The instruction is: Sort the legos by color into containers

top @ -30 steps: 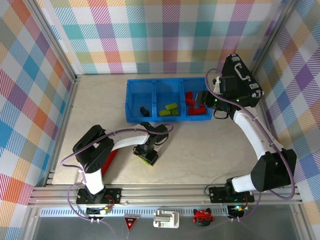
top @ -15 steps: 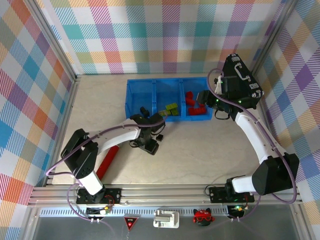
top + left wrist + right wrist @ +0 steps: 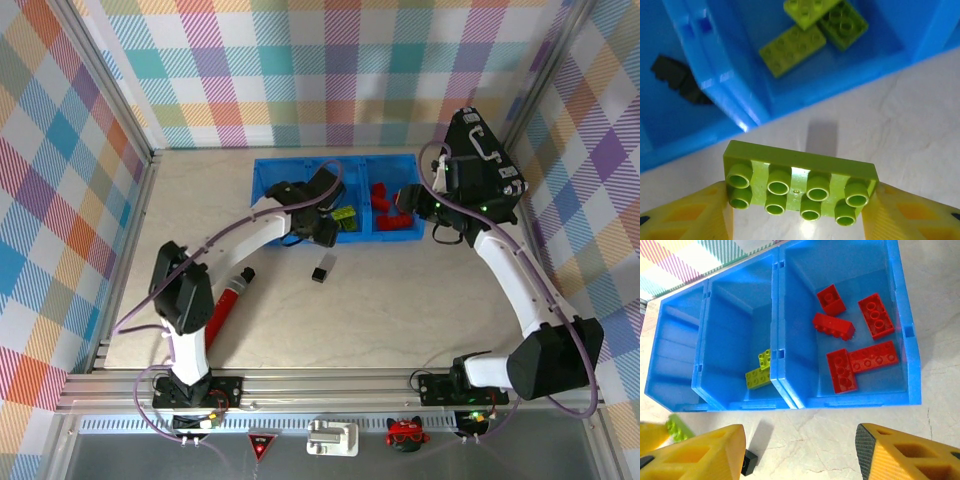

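Since a second ago the left gripper (image 3: 325,228) has travelled from the middle of the table (image 3: 420,300) up to the front of the containers (image 3: 259,205), and it carries a lime green lego (image 3: 800,182). In the left wrist view the jaws press on the two short ends of this brick. The gripper is therefore about half closed and holds it well.

Just ahead of this gripper, a little to its right, lies the middle bin (image 3: 880,60). Three green legos (image 3: 792,50) already rest inside it. Ahead to its left, past the dividing wall, is the left bin (image 3: 670,135) with one dark brick (image 3: 675,75) in it. The carried brick is over the table, just before the front lip, and not yet above the bin floor.

Behind the left gripper, toward the arm bases, a black lego (image 3: 321,272) lies alone on the table, apart from everything.

The right gripper (image 3: 800,450) has hardly moved. It hangs before the right bin (image 3: 905,330) with its jaws apart and nothing between them. The red legos (image 3: 860,362) lie ahead of it inside that bin.

I judge that the green brick is almost sorted. It needs only a short advance forward over the lip of the middle bin, and then a release. If the gripper drifts to its left, the brick could fall on the dividing wall or into the wrong bin. After that, the black lego on the table seems to be the piece that remains.
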Controlling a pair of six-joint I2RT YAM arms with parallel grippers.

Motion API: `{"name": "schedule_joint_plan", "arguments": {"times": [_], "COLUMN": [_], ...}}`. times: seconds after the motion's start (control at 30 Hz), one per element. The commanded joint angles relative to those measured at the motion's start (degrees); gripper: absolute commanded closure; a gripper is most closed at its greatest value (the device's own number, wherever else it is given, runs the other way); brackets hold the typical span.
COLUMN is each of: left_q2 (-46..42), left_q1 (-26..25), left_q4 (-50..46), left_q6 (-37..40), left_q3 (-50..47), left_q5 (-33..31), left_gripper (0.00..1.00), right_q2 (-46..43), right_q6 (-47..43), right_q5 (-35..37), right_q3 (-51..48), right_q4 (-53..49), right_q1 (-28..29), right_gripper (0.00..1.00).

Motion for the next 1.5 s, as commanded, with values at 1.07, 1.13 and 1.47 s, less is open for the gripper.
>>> {"name": "schedule_joint_plan", "arguments": {"times": [1.07, 1.13, 1.47], "left_q2": [21.13, 19.77, 11.08], "left_q1": [2.23, 2.27, 2.14], "left_q4": [-2.22, -2.22, -2.51], "left_q6": [-3.77, -3.82, -6.64], "left_q3": [27.60, 26.92, 18.12], "left_q5": [-0.31, -0.24, 1.70], "left_gripper": [0.24, 0.24, 0.25], "right_q2": [-10.26, -10.27, -8.08], "right_q6": [1.44, 1.65, 2.26], "right_q5": [-2.08, -2.47, -4.63], "right_q3": [-8.39, -8.46, -9.20], "right_q4": [-6.06, -5.90, -4.16], "right_q1": [-0.19, -0.17, -0.10], "right_gripper": [0.38, 0.38, 0.39]}}
